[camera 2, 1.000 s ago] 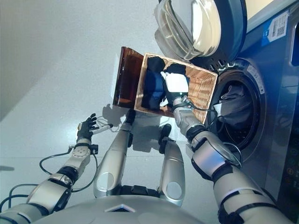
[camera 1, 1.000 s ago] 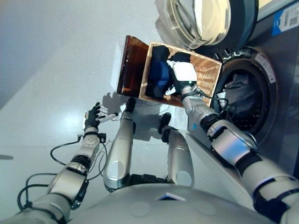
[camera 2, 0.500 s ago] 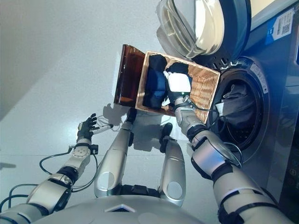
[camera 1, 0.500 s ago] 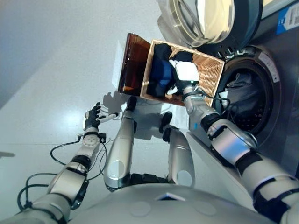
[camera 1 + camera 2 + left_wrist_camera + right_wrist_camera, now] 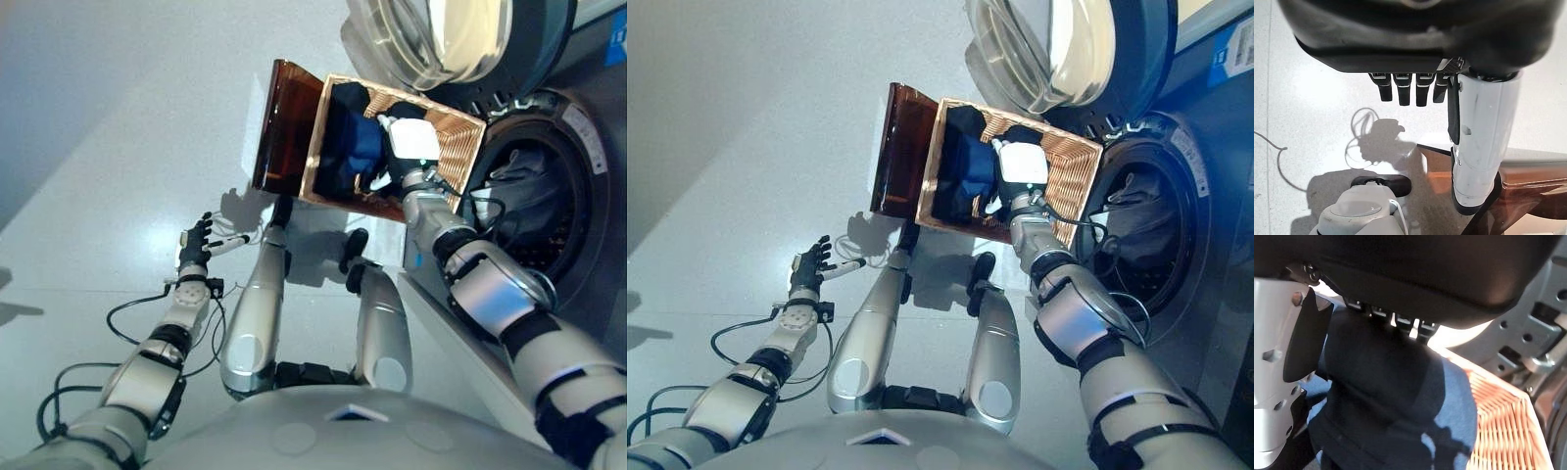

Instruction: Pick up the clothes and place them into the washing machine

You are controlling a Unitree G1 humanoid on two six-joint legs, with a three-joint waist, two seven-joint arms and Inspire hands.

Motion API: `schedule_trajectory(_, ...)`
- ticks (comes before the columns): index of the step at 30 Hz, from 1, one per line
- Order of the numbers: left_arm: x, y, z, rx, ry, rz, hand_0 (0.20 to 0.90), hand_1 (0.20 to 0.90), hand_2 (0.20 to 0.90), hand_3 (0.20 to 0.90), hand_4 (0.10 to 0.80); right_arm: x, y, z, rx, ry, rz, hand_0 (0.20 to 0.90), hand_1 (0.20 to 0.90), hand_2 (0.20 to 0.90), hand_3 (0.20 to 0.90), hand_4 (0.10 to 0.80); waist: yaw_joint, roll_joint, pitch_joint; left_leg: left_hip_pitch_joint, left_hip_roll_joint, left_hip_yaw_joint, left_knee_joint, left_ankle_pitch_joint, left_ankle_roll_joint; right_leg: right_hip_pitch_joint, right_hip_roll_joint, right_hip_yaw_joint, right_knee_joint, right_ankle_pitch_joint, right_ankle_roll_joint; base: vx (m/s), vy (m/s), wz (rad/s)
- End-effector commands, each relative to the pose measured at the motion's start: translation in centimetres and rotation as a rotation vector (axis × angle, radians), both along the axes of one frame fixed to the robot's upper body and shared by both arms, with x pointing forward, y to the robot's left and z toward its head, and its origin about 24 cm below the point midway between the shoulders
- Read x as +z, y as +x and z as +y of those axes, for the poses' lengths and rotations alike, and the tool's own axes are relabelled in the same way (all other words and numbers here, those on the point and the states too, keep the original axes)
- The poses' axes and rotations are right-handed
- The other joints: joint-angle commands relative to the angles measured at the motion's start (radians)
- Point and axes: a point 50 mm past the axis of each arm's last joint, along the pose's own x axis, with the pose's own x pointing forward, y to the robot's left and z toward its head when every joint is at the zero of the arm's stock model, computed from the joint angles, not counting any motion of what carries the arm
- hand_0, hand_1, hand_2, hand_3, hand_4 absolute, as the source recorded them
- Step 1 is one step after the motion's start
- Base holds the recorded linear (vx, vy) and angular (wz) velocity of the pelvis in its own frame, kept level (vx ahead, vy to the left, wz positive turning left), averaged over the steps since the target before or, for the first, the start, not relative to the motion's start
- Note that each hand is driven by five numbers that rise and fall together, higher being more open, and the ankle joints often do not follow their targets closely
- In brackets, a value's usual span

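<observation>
Lying heaped in the basket (image 5: 460, 147), the clothes (image 5: 355, 152) look soft and light; a bunched fold should give the surest hold. The right hand (image 5: 411, 147) is down among them, fingers hidden, so its grip I cannot tell. Right of it, the washer (image 5: 534, 211) gapes. Far left, the left hand (image 5: 194, 242) hangs relaxed, empty.

A: Which parts are labelled on the arms?
B: The left arm (image 5: 147, 377) and right arm (image 5: 500, 294) have rounded silver-grey shells, with black bands at the joints.
A: And the hands?
B: The left hand (image 5: 194, 245) and right hand (image 5: 411, 147) are dark. Each thumb cover (image 5: 1481, 142) is white, edged in black and dotted with small screws. The left hand's fingers (image 5: 1400, 90) are black with pale bands.
</observation>
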Motion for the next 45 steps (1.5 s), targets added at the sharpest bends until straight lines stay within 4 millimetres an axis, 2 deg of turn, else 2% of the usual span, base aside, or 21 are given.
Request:
schedule_trajectory(1,0.6,0.1,0.4,-0.001,0.023,-0.056,0.900,0.900,0.900,0.900,0.800,3.2,1.1,-3.1,-0.095,-0.023,-0.131,0.359,0.359,0.359,0.359,0.414,0.021,0.026,-0.030,-0.024,-0.038,0.037,0.073,-0.077,-0.007,0.011,0.011,0.016,-0.097,0.101,-0.024,0.009,0.002,0.09)
schedule_trajectory(2,0.6,0.1,0.5,-0.001,0.025,-0.055,0.900,0.900,0.900,0.900,0.800,3.4,1.1,-3.1,-0.098,-0.024,-0.135,0.233,0.233,0.233,0.233,0.324,0.021,0.027,-0.030,-0.025,-0.038,0.037,0.072,-0.076,-0.007,0.010,0.011,0.015,-0.097,0.102,-0.024,0.008,0.002,0.05)
schedule_trajectory(3,0.6,0.1,0.5,-0.002,0.026,-0.056,0.900,0.900,0.900,0.900,0.800,3.4,1.2,-3.1,-0.098,-0.023,-0.137,0.200,0.200,0.200,0.200,0.300,0.021,0.028,-0.031,-0.025,-0.038,0.037,0.070,-0.076,-0.007,0.009,0.011,0.016,-0.098,0.102,-0.024,0.013,-0.008,0.03)
schedule_trajectory(21,0.5,0.0,0.4,-0.002,0.027,-0.054,0.900,0.900,0.900,0.900,0.800,3.8,1.4,-2.2,-0.065,-0.004,-0.168,0.200,0.200,0.200,0.200,0.300,0.012,0.028,-0.040,-0.014,-0.041,0.037,0.054,-0.071,-0.007,0.015,0.012,0.018,-0.112,0.108,-0.019,0.000,0.000,0.00)
schedule_trajectory(33,0.3,-0.3,0.6,0.002,0.035,-0.043,0.900,0.900,0.900,0.900,0.800,2.9,1.0,-2.0,-0.068,0.041,-0.159,0.200,0.200,0.200,0.200,0.300,0.010,0.023,-0.045,0.004,-0.041,0.035,0.043,-0.066,-0.005,0.037,0.011,0.018,-0.123,0.112,-0.018,0.000,0.000,0.00)
schedule_trajectory(37,0.2,-0.5,0.7,0.004,0.035,-0.034,0.900,0.900,0.900,0.900,0.800,2.8,0.8,-1.9,-0.075,0.106,-0.168,0.200,0.200,0.200,0.200,0.300,0.003,0.019,-0.051,0.028,-0.040,0.041,0.023,-0.061,-0.005,0.056,0.010,0.024,-0.142,0.121,-0.016,0.000,0.009,-0.01)
schedule_trajectory(42,-0.1,-0.8,0.9,0.022,0.031,-0.018,0.900,0.900,0.900,0.900,0.800,2.3,0.2,-2.1,-0.108,0.283,-0.185,0.200,0.200,0.200,0.200,0.300,-0.018,0.016,-0.062,0.055,-0.041,0.056,0.009,-0.059,-0.002,0.079,0.008,0.038,-0.167,0.136,-0.012,-0.007,0.017,-0.12)
schedule_trajectory(45,-0.4,-1.1,0.9,0.031,0.027,-0.005,0.900,0.900,0.900,0.900,0.800,1.4,-0.4,-2.3,-0.143,0.365,-0.179,0.200,0.200,0.200,0.200,0.300,-0.029,0.015,-0.069,0.065,-0.039,0.066,0.006,-0.058,0.000,0.089,0.008,0.046,-0.174,0.140,-0.011,-0.007,0.009,-0.03)
